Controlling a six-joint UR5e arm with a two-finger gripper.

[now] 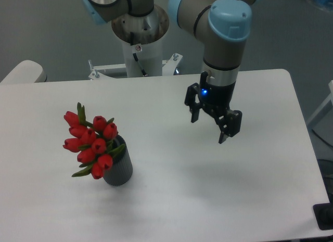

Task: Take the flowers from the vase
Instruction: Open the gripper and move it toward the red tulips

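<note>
The flowers (91, 144), a tight bunch of red tulip buds with green leaves, stand in the vase (119, 169), a small dark grey ribbed cylinder at the left of the white table. The bunch leans out to the left of the vase's mouth. My gripper (209, 128) hangs above the middle right of the table, well to the right of the flowers and apart from them. Its two black fingers are spread open with nothing between them.
The white table (171, 200) reaches to its right edge near the frame side. The arm's white base column (140, 39) stands behind the table's far edge. A pale rounded object (23, 71) sits at the far left.
</note>
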